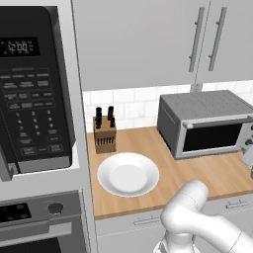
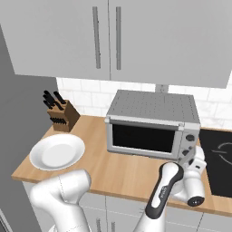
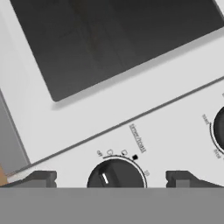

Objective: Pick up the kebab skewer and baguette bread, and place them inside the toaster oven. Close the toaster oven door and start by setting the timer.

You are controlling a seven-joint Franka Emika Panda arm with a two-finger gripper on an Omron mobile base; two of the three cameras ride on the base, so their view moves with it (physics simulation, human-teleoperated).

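A wooden bench [image 2: 122,174] runs under grey wall cabinets [image 1: 148,34] and a white tiled backsplash, with a black cooktop [image 2: 219,158] set into it at the right end in the right base view. Nearest the base, the white arm bends over the bench's front edge and reaches right, toward the control side of the toaster oven [image 2: 152,124].

The hand [image 3: 111,179] sits right in front of that control panel: in the hand view its two dark fingertips [image 3: 39,178] stand wide apart and released, nothing between them, straddling a dark dial with a white pointer mark [image 3: 116,175]. A second dial [image 3: 218,129] shows at the right edge of that view. Beyond the dials lies the toaster oven door [image 3: 118,39], its dark glass shut flat against the grey frame.

Left of the oven, well apart from the hand, an empty white plate [image 1: 128,174] rests on the bench. Behind the plate, against the tiles, stands a wooden knife block [image 1: 104,133] with black handles. Farthest left in the left base view are a black microwave [image 1: 32,89] with a keypad and, below it, a built-in oven [image 1: 42,222].
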